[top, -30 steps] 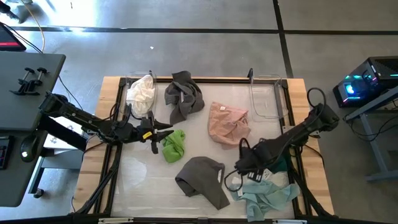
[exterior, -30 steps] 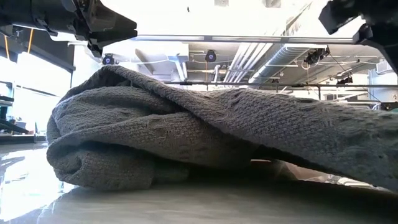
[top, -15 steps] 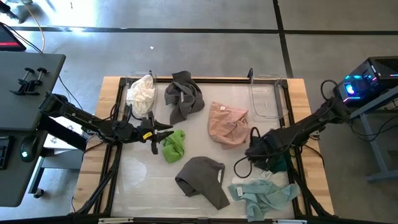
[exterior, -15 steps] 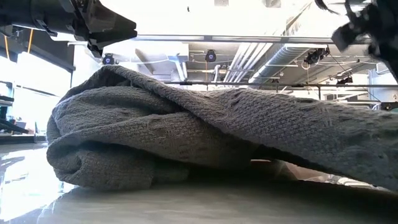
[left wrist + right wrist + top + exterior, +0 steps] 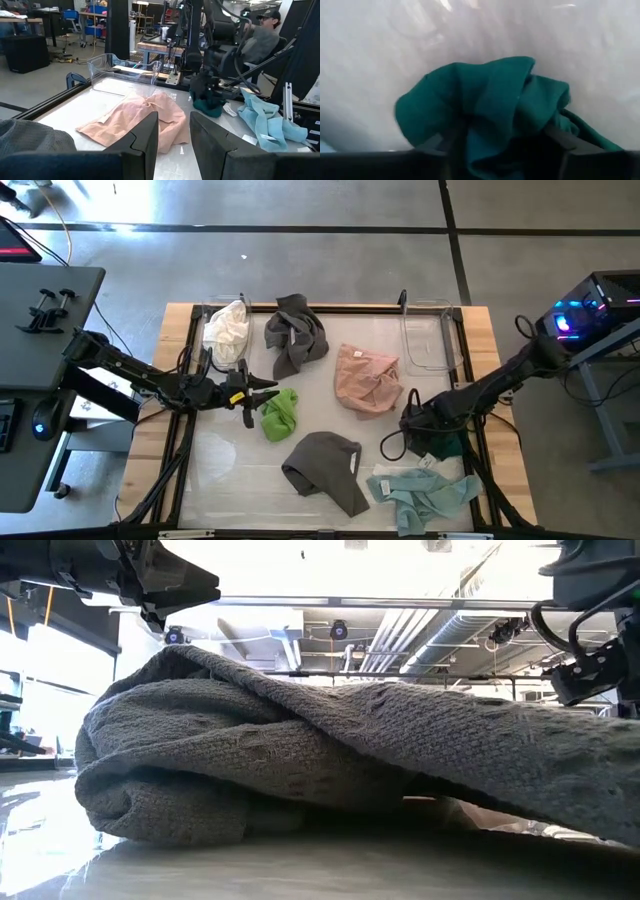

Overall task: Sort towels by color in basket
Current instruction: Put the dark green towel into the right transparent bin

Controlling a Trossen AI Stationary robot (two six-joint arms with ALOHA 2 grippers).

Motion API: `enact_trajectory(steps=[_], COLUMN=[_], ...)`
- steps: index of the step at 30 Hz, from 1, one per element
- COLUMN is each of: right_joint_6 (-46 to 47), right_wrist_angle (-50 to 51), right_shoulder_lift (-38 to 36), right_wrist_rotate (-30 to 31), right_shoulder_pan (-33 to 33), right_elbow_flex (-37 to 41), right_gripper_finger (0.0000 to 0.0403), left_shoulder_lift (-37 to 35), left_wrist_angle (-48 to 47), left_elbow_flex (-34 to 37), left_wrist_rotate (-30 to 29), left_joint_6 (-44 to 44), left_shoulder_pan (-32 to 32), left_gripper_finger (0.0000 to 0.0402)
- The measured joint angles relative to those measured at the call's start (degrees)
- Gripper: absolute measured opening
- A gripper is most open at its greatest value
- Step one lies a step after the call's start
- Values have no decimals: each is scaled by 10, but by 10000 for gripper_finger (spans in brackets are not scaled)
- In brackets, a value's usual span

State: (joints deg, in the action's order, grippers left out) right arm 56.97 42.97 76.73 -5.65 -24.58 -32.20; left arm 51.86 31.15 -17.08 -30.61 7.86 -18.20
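Since a second ago my right arm has come down, and my right tool [image 5: 432, 432] now sits low over the dark teal towel [image 5: 490, 107]. My wrist camera shows its two fingers apart, flanking the bunched teal cloth, which rises between them but isn't pinched yet; I judge I'm set to close and lift it for sorting. My left tool [image 5: 262, 393], fingers slightly apart and holding nothing, waits just beside the lime green towel [image 5: 280, 413]. The pink towel [image 5: 366, 378] lies mid-worktop, and one dark grey towel [image 5: 325, 468] sits at the front, far from the clear basket [image 5: 425, 340].
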Motion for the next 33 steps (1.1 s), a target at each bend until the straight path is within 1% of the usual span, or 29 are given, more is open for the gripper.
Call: enact_trajectory(steps=[7, 9, 14, 17, 23, 25, 30, 33], right_joint_6=[-12, -16, -15, -16, -38, -54, -103, -147], right_wrist_angle=[-22, -22, -25, -24, -14, 2, 28, 33], right_shoulder_lift=[7, 2, -14, -35, -83, -97, -133, -155], right_wrist_rotate=[3, 5, 8, 13, 50, 72, 149, 215], right_shoulder_pan=[-2, -2, -2, -2, -2, -2, -2, -2], right_elbow_flex=[9, 11, 15, 13, -32, -54, -118, -153], right_gripper_finger=[37, 15, 22, 10, 8, 5, 5, 5], left_shoulder_lift=[0, 0, 0, 0, 0, 0, 0, 0], left_wrist_angle=[0, 0, 0, 0, 1, 4, 4, 4], left_elbow_flex=[0, 0, 0, 0, 0, 0, 0, 0], left_wrist_rotate=[0, 0, 0, 0, 0, 0, 0, 0], left_joint_6=[0, 0, 0, 0, 0, 0, 0, 0], left_shoulder_pan=[0, 0, 0, 0, 0, 0, 0, 0], left_gripper_finger=[101, 101, 101, 101, 101, 101, 101, 101])
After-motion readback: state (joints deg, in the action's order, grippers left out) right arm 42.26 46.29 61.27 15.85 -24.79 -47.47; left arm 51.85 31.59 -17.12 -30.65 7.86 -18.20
